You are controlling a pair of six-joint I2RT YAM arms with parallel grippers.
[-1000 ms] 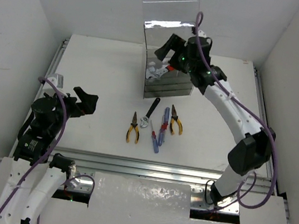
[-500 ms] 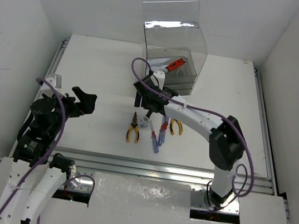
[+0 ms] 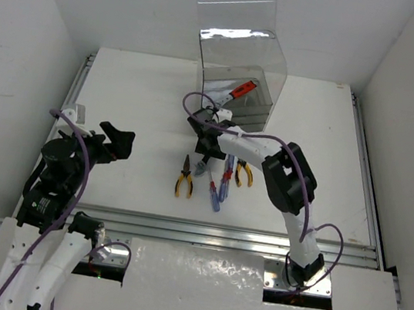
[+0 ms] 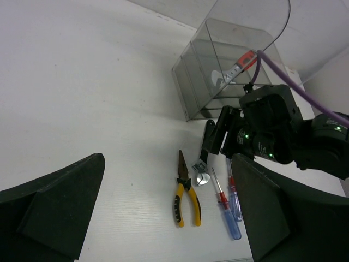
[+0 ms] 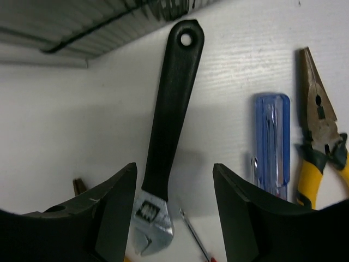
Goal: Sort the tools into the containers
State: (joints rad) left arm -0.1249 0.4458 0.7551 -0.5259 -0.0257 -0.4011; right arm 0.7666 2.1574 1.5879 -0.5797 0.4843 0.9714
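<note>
Top view: your right arm was stretched into the middle of the frame, with the right gripper [image 3: 207, 153] low over the row of tools on the table [image 3: 122, 96]. The black-handled wrench [image 3: 202, 167] was mostly hidden under it. One pair of yellow pliers [image 3: 184, 177] lay just left of it, and the screwdrivers [image 3: 226, 177] and the other yellow pliers [image 3: 244, 173] lay just right. The container [image 3: 237, 82] stood behind the row, top center, with the red-handled wrench [image 3: 240, 90] already inside. Your left gripper [image 3: 119, 140] hung at mid-left, well apart from all of it, fingers spread wide.

Left wrist view: the left gripper [image 4: 168, 164] gaped wide with nothing in it. Between its fingers you could see the black-handled wrench [image 4: 204, 155], the yellow pliers [image 4: 185, 192] and the screwdrivers [image 4: 222, 194] lying on the table. The right gripper [image 4: 226, 136] was right beside the wrench handle, and the container [image 4: 218, 60] was upper right.

Right wrist view: your right gripper [image 5: 173, 169] had its fingers [image 5: 103, 218] parted to either side of the black-handled wrench [image 5: 166, 120], with a gap on both sides and no grip on it. The handle pointed to the top of the frame, towards the container [image 5: 82, 27]. The blue screwdriver [image 5: 271, 142] and the yellow pliers [image 5: 322, 136] were off to the right.
</note>
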